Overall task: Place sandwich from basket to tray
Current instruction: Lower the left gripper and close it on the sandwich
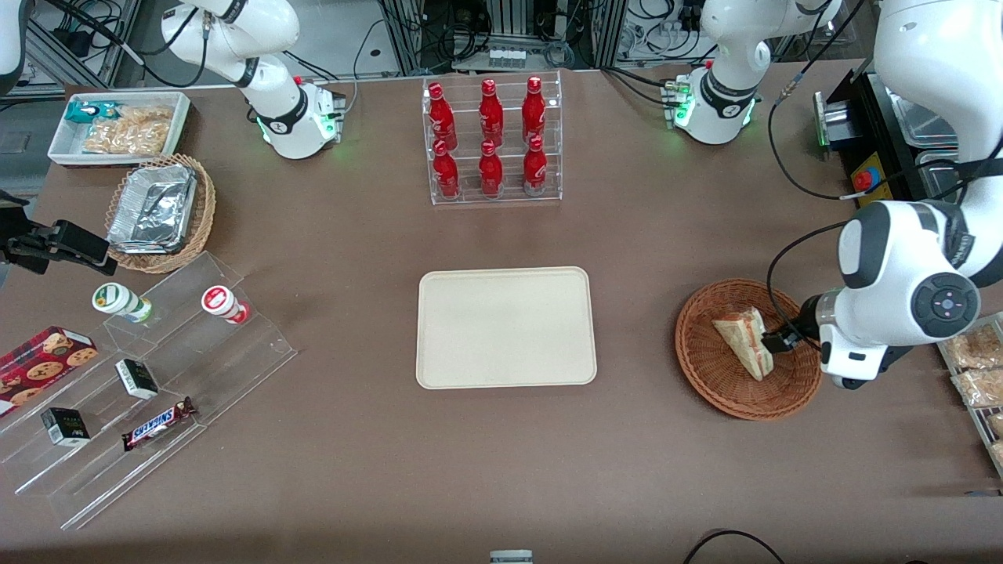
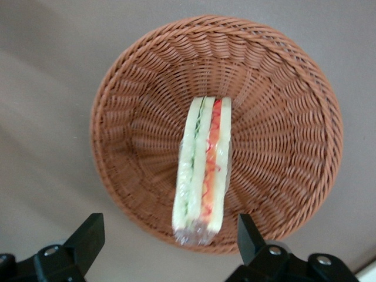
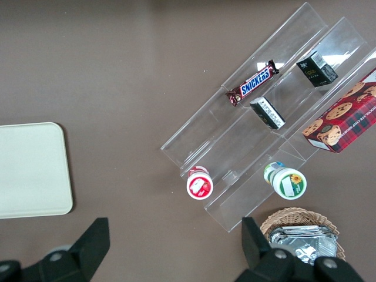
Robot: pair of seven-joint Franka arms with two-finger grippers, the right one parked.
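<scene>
Cream-beige tray (image 1: 505, 327), flat at mid-table, nothing on it. Round woven basket (image 1: 709, 368), well apart from the tray, toward the working arm's end of the table. Left gripper (image 2: 167, 238), poised above the basket's rim, fingers (image 2: 87, 235) spread wide apart, gripping nothing. Clear-wrapped sandwich (image 1: 746, 340), resting in the basket on one edge, green and red filling layers facing the wrist camera, one end aligned between the spread fingers.

Plain brown tabletop (image 1: 501, 470) spread under gripper (image 1: 777, 341), cable-strewn metal racks (image 1: 509, 31) farther from front camera than it.
</scene>
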